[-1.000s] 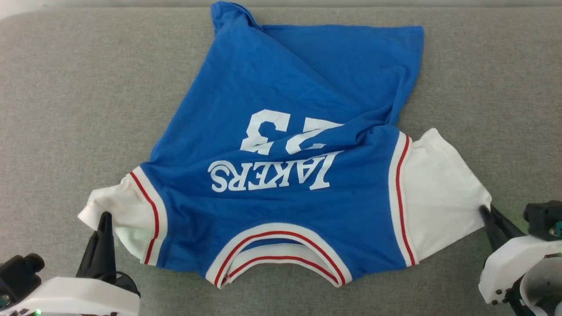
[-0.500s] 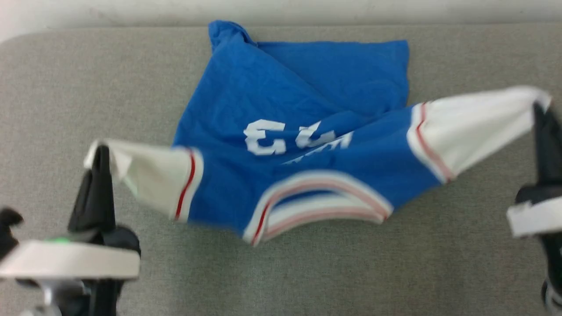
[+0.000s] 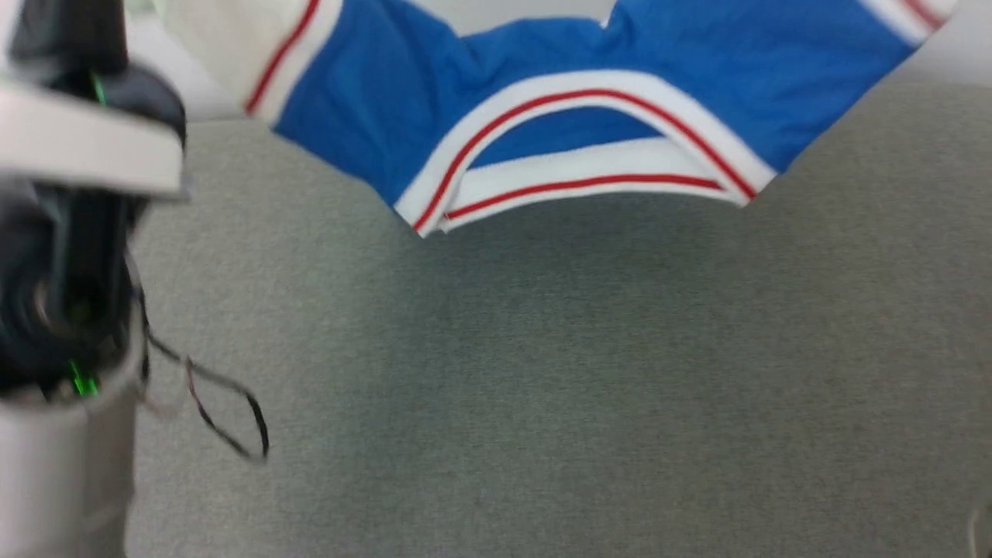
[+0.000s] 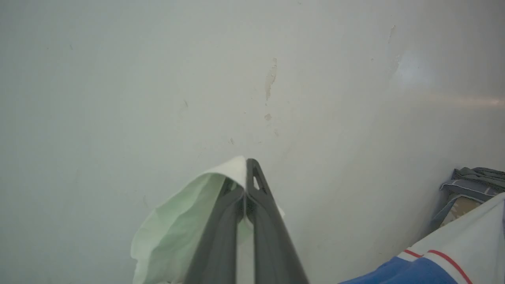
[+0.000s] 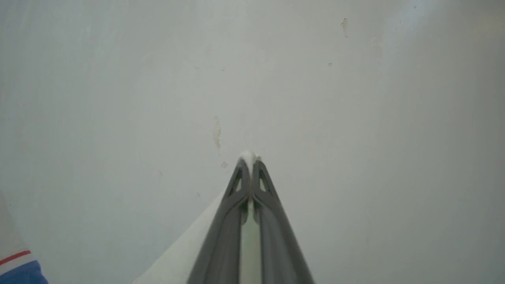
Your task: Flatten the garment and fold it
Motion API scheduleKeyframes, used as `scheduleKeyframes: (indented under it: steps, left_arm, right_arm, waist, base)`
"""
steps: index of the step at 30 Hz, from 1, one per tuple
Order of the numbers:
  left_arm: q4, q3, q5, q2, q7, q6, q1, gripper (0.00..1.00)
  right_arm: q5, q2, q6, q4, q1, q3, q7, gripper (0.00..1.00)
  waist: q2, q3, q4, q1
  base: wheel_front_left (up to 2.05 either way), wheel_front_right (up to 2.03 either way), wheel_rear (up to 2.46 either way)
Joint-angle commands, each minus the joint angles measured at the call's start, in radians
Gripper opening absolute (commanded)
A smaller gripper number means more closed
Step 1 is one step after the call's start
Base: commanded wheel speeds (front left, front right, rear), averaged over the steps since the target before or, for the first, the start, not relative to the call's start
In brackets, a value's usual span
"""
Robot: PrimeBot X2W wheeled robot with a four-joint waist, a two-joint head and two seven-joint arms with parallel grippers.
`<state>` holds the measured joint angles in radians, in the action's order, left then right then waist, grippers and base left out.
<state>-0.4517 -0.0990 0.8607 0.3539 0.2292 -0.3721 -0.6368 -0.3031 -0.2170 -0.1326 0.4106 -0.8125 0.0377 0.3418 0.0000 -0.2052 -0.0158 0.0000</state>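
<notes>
Blue garment (image 3: 372, 116), seemingly aloft, between fingers (image 4: 270, 236)

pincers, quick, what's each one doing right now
left pincer: closed on the garment, at its white sleeve
right pincer: closed on the garment, at the other white sleeve

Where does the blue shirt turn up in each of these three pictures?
Head view: shirt spans the top, collar lowest.
Left wrist view: white sleeve pinched in left pincer; blue body lower right.
Right wrist view: sleeve in right pincer; blue corner lower left.
Shared landmark: red stripe at a sleeve seam.
</notes>
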Motion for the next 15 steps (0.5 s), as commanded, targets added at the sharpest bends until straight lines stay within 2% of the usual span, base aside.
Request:
scheduleKeyframes:
  steps: [1, 7, 11, 15]
  left_arm:
    - [0.045, -0.019, -0.017, 0.022, 0.039, -0.015, -0.100, 0.00]
    - [0.177, -0.110, -0.054, 0.058, 0.180, -0.031, -0.334, 0.00]
    - [0.234, -0.158, -0.078, 0.073, 0.245, -0.036, -0.415, 0.00]
    - [0.321, -0.180, -0.113, 0.075, 0.282, -0.067, -0.506, 0.00]
  right_arm:
    - [-0.023, 0.006, 0.002, -0.062, -0.093, -0.010, 0.023, 0.00]
    - [-0.039, 0.021, 0.002, -0.239, -0.310, -0.028, 0.083, 0.00]
    - [-0.029, 0.024, 0.002, -0.319, -0.380, -0.045, 0.112, 0.00]
    - [-0.002, 0.025, 0.002, -0.430, -0.458, -0.065, 0.122, 0.00]
  waist:
    - [0.0000, 0.024, 0.037, 0.0000]
    - [0.0000, 0.007, 0.077, 0.0000]
    - [0.0000, -0.018, 0.097, 0.0000]
    - [0.0000, -0.073, 0.128, 0.0000]
  base:
    - [0.00, 0.00, 0.00]
    - [0.00, 0.00, 0.00]
    - [0.00, 0.00, 0.00]
    - [0.00, 0.00, 0.00]
